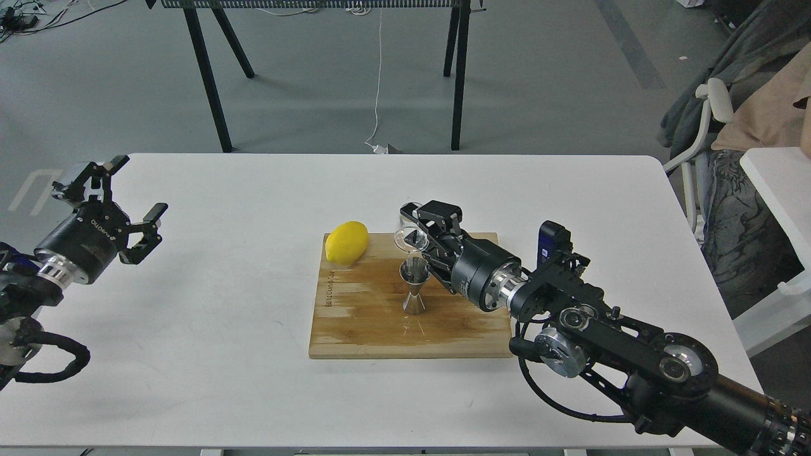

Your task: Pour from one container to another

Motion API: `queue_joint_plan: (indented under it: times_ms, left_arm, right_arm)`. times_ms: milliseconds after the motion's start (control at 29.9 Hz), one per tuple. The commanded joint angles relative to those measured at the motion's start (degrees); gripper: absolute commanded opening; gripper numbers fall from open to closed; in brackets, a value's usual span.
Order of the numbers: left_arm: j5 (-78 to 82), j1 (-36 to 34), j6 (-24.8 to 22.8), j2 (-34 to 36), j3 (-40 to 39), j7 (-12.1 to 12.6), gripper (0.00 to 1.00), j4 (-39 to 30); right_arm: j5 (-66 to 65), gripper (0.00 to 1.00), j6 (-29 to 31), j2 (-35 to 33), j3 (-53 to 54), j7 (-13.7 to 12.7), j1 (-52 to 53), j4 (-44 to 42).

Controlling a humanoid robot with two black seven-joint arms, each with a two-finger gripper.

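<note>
The steel hourglass jigger stands upright near the middle of the wooden cutting board. My right gripper is shut on the small clear glass cup, which is tipped on its side just above and behind the jigger's mouth, its rim facing left and down. My left gripper hangs open over the table's far left edge, holding nothing, far from the board.
A yellow lemon lies on the board's back left corner, close to the tilted cup. The white table carries the board. A chair draped with clothes stands at the right, and black trestle legs stand behind the table.
</note>
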Motion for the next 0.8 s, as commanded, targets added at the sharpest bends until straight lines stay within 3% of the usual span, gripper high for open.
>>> queue_joint_plan:
  times_ms: [0, 770]
  left_arm:
    - [0.01, 0.0, 0.0, 0.01, 0.01, 0.0, 0.99, 0.0]
    - [0.01, 0.0, 0.0, -0.08, 0.01, 0.0, 0.99, 0.0]
  right_arm:
    - [0.08, 0.34, -0.01, -1.12, -0.13, 0.01, 0.01, 0.09]
    - [-2.47, 0.34, -0.01, -2.53, -2.59, 0.1, 1.68, 0.27]
